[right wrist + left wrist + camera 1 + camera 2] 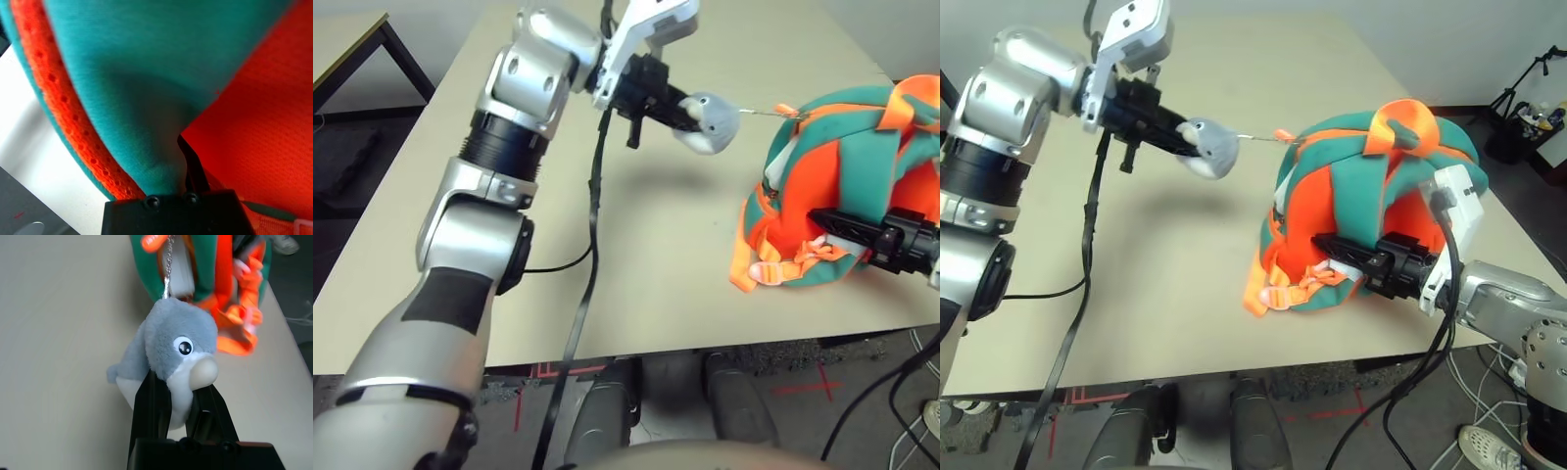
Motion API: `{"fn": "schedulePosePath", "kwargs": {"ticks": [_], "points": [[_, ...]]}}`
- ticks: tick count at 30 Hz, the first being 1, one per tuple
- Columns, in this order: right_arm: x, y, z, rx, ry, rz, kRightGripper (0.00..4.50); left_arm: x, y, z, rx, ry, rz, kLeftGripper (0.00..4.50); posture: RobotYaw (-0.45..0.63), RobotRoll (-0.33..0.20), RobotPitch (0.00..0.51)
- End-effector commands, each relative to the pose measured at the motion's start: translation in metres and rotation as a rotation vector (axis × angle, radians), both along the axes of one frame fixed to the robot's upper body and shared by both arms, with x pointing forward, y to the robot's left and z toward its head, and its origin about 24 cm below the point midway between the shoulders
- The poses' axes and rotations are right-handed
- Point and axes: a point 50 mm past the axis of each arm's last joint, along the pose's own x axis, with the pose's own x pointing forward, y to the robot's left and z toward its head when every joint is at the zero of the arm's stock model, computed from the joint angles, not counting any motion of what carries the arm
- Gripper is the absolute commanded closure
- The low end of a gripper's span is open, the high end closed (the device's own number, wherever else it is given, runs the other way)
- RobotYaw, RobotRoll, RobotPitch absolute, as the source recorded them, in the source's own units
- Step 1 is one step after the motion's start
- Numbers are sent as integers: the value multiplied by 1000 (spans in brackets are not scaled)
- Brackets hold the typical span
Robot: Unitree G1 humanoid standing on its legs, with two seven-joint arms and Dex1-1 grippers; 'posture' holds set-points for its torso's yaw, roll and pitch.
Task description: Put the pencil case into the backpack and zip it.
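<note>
Nearest, a loose orange strap [1253, 286] lies on the table [1175, 323] at the low side of the bag. It could snag on the black fingers if the bag gets turned.

Just past it, the right gripper [1320, 241] is clamped on the teal cloth of the backpack [1356, 196]. It looks like it is there to keep the bag from sliding. If that pinch slips, a pull from the other side could drag or tip the bag. If it squeezes the cloth out of line, the zip could jam.

Farther along, the white pencil case [182, 274] seems to be inside the bag, showing through the gap in its side. If it pokes out there, the zip could catch on it or it could slide out.

Past that, a thin chain [168, 264] runs tight from the bag to the grey-white plush toy [183, 328]. The left gripper [181, 382] is clamped on the toy. The toy is soft and round, so it could pop out of the grip. A hard or crooked tug might snap the chain or bunch up the cloth.
</note>
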Motion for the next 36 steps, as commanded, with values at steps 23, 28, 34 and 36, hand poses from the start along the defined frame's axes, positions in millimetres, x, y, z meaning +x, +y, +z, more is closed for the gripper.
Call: {"fn": "schedulePosePath", "kwargs": {"ticks": [23, 28, 34, 36], "points": [[2, -1, -12, 11, 15, -36, 4394, -22, -21, -192, 228, 290, 210, 4219, -17, 0, 135], [3, -1, -13, 17, 10, -39, 4394, -31, -24, -226, 261, 361, 221, 4240, -20, 0, 136], [4, -1, -14, 16, 10, -38, 4394, -31, -25, -235, 201, 394, 269, 4242, -16, 0, 134], [4, -1, -12, 5, 15, -32, 4394, -29, -31, -222, 102, 419, 294, 4242, -14, 0, 133]]}}
